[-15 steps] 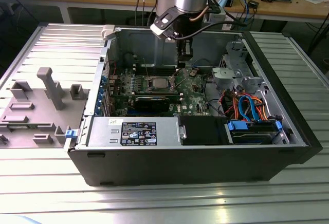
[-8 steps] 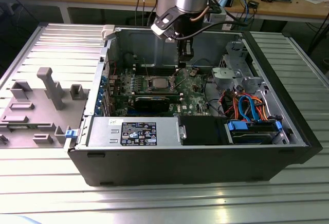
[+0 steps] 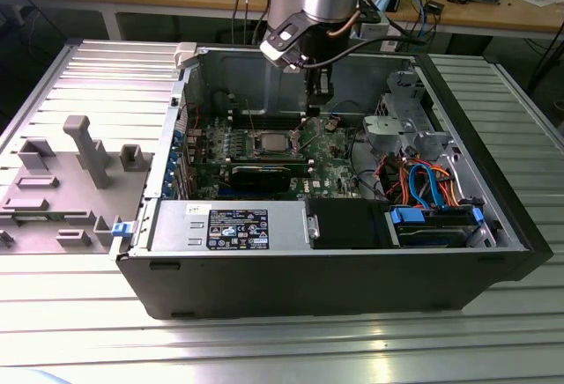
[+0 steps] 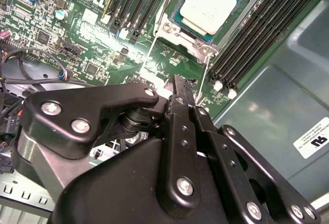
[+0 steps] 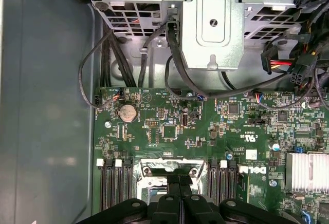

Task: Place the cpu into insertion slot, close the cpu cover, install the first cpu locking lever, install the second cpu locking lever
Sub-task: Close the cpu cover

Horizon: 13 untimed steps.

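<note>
The cpu [image 3: 269,144] lies flat in the slot [image 4: 185,36] of the green board [image 3: 330,159], its dull silver top facing up. In the second wrist view we see the cpu [image 4: 211,5] framed by the slot's shiny metal rim, with rows of long memory slots [image 4: 257,34] on either side. Our gripper [image 3: 319,98] hangs inside the open black case [image 3: 308,283], above the board and just to the exterior view's right of the cpu, apart from it. In both wrist views we find its two black fingers [image 5: 175,185] pressed together with nothing between them, so the gripper [image 4: 182,88] is closed and empty.

The case rests on a ribbed metal table [image 3: 282,349] that fills the foreground and runs out past it on both sides. On the table at the exterior view's left, just beside the case, we see a grey fixture [image 3: 66,181] with several upright blocks. Inside the case, toward the exterior view's right, orange and blue wires [image 3: 423,181] bunch above a drive bay [image 3: 436,221] with blue tabs, and a grey power supply [image 3: 229,225] lies along the near wall. In the first wrist view we make out a round coin cell [image 5: 127,113] on the board, black cables [image 5: 128,49] running to a grey metal cage [image 5: 213,23], and a finned heat sink [image 5: 308,171]. Behind the table a wooden bench [image 3: 502,16] carries loose cables and small items
</note>
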Tool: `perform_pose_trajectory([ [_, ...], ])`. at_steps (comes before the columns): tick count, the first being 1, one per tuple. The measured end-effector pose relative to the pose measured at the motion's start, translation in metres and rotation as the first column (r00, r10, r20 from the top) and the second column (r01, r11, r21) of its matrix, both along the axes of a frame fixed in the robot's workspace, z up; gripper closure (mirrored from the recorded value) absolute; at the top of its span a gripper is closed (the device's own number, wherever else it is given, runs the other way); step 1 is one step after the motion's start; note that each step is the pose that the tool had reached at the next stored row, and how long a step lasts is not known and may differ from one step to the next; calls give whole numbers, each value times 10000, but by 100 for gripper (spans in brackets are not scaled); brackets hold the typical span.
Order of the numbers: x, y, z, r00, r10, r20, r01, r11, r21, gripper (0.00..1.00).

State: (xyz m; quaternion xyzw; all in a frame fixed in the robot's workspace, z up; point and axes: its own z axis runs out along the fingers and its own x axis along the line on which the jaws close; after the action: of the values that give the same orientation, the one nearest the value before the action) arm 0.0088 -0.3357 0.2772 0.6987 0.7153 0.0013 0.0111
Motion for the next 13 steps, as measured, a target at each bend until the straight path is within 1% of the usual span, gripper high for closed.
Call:
perform_pose_trajectory([
  [2,15,0,0,10000,0,0,0,10000,0,89],
  [3,75,1,0,10000,1,0,-1,10000,-1,89],
  [4,86,1,0,10000,0,0,0,10000,0,89],
  [6,89,1,0,10000,0,-1,0,10000,0,89],
  [8,117,1,0,10000,0,0,0,10000,0,89],
  [13,123,1,0,10000,1,-1,-1,10000,-5,89],
])
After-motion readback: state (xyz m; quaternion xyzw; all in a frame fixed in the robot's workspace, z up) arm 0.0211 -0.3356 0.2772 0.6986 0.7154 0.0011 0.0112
